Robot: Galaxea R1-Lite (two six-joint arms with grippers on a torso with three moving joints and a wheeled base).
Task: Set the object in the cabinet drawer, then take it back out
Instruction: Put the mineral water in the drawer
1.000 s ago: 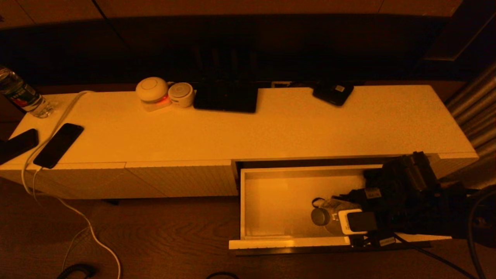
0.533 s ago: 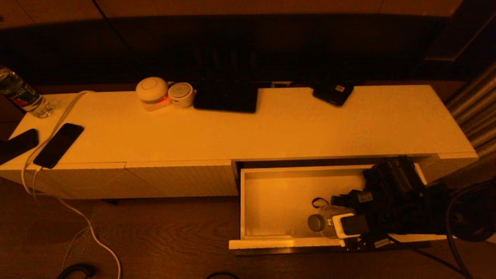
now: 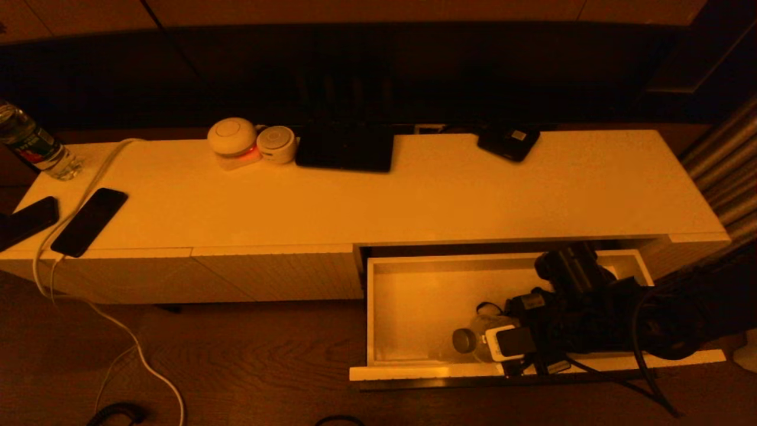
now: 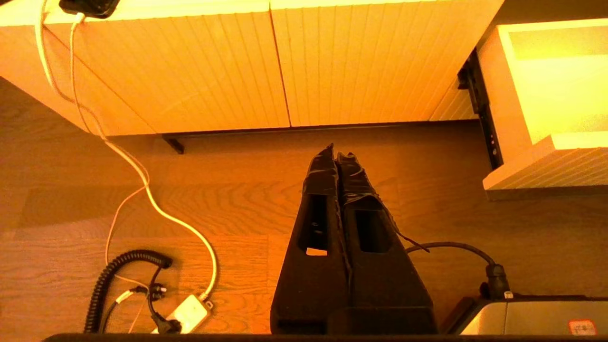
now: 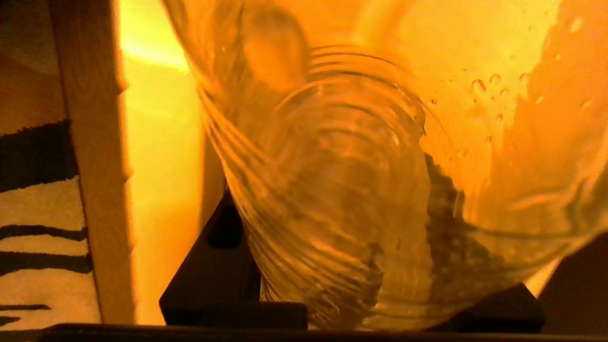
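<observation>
We see the right end effector (image 3: 482, 343) gripping a clear bottle (image 3: 470, 343) inside the open cabinet drawer (image 3: 414, 296). The left end effector (image 4: 337, 156) is closed, parked above the floor (image 4: 237, 199).

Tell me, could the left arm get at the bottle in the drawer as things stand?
Probably not: the right gripper already grips the bottle inside the cabinet drawer, while the left gripper hangs shut above floor beside it.

The head camera looked steeply down on the cabinet (image 3: 414, 195) and its open drawer (image 3: 408, 296). The left wrist camera faced the ribbed front, sharing the drawer's left corner (image 4: 522, 118). The right wrist camera sat pressed against a clear bottle (image 5: 356, 190).
</observation>
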